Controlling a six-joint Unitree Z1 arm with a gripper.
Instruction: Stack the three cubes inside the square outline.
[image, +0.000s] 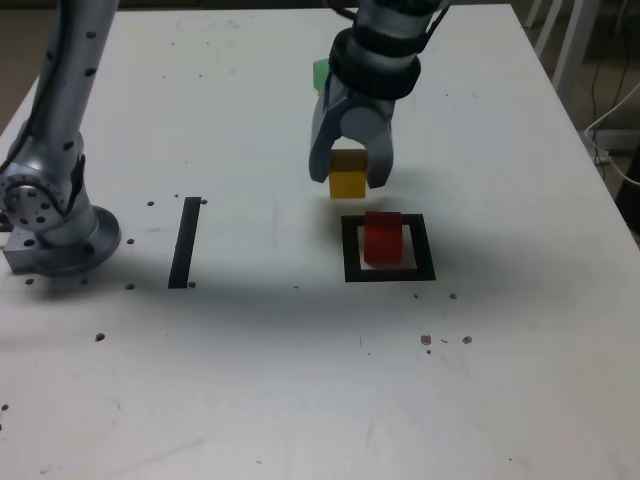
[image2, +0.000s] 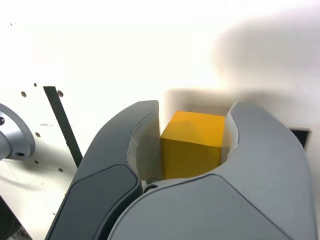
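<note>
A yellow cube (image: 348, 181) (image2: 192, 142) sits between the grey jaws of my gripper (image: 350, 172) (image2: 192, 135), which is shut on it just behind the square outline (image: 388, 275). In the exterior view the yellow cube hangs above the table. A red cube (image: 382, 238) stands inside the black tape square on its white centre. Only a corner of the green cube (image: 321, 74) shows, behind the arm on its exterior-view left side.
A straight black tape strip (image: 185, 241) (image2: 62, 122) lies on the white table to the exterior view's left of the square. The arm's grey base (image: 50, 225) stands at the table's left edge. Small dark specks (image: 445, 340) dot the tabletop.
</note>
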